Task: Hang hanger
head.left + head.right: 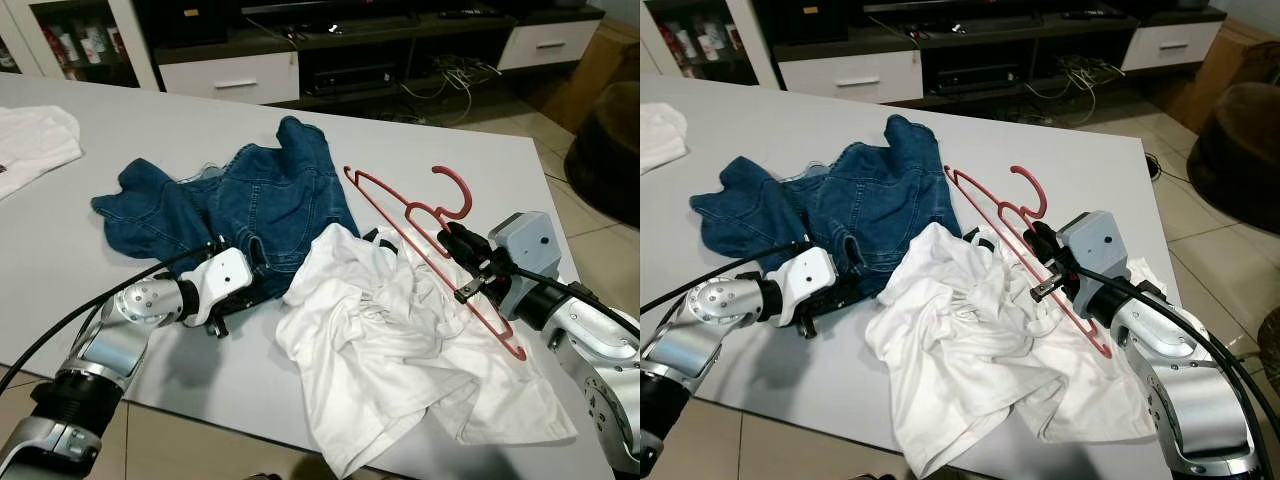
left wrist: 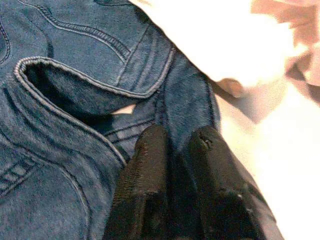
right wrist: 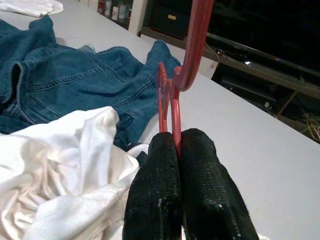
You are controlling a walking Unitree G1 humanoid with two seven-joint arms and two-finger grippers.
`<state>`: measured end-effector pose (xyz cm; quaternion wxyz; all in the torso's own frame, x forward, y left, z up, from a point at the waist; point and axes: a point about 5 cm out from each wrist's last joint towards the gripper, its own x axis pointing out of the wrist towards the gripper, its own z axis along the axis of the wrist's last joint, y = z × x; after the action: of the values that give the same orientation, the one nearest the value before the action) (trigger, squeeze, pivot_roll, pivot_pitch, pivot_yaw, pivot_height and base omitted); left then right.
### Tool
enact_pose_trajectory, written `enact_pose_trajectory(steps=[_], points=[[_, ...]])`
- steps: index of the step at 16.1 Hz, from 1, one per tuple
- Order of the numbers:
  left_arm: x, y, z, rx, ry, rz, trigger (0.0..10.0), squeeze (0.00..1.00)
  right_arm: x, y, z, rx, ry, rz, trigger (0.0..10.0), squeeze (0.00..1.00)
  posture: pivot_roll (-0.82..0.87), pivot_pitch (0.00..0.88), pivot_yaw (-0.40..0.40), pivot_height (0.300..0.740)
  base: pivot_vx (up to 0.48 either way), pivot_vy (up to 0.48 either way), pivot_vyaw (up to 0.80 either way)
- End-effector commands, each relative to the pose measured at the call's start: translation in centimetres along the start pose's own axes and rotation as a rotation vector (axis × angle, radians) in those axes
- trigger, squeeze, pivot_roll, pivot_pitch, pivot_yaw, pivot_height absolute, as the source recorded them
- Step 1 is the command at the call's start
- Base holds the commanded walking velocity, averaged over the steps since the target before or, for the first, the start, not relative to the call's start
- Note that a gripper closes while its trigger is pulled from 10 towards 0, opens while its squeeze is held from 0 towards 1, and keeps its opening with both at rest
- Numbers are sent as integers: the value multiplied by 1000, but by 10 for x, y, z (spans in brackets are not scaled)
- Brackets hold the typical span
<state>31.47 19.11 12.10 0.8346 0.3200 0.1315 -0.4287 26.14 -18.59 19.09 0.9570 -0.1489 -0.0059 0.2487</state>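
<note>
A red hanger (image 1: 466,197) lies tilted over the right part of the grey table (image 1: 140,115), its lower arm resting across a crumpled white shirt (image 1: 390,345). My right gripper (image 1: 462,262) is shut on the hanger's neck just below the hook, as the right wrist view shows (image 3: 176,137), with the red hanger (image 3: 192,50) rising from between the fingers. Blue jeans (image 1: 250,200) lie spread out left of the shirt. My left gripper (image 1: 258,290) lies low at the near edge of the jeans, its fingers (image 2: 150,165) pinched together on the denim (image 2: 75,75).
Another white cloth (image 1: 30,140) sits at the table's far left. A TV cabinet (image 1: 230,75) with drawers and cables stands beyond the table. A dark brown seat (image 1: 605,150) stands on the tiled floor at the right. The table's near edge runs just below the shirt.
</note>
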Motion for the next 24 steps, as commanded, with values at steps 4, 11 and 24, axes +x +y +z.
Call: enact_pose_trajectory(steps=[4, 11, 24], points=[[-2, 2, -16, 10, 94, 44, 10000, 0, 2, -2, 6, -9, -20, 6, 10000, 0, 13, 102, 23, 740, 0, 0, 0], [6, -6, -37, -153, 146, 71, 10000, 0, 2, -2, 7, -7, -26, 2, 10000, 0, 10, 95, 26, 740, 0, 0, 0], [9, -47, -22, -256, -20, -204, 0, 0, 2, -3, 7, -5, -25, 1, 10000, 0, 11, 100, 20, 740, 0, 0, 0]])
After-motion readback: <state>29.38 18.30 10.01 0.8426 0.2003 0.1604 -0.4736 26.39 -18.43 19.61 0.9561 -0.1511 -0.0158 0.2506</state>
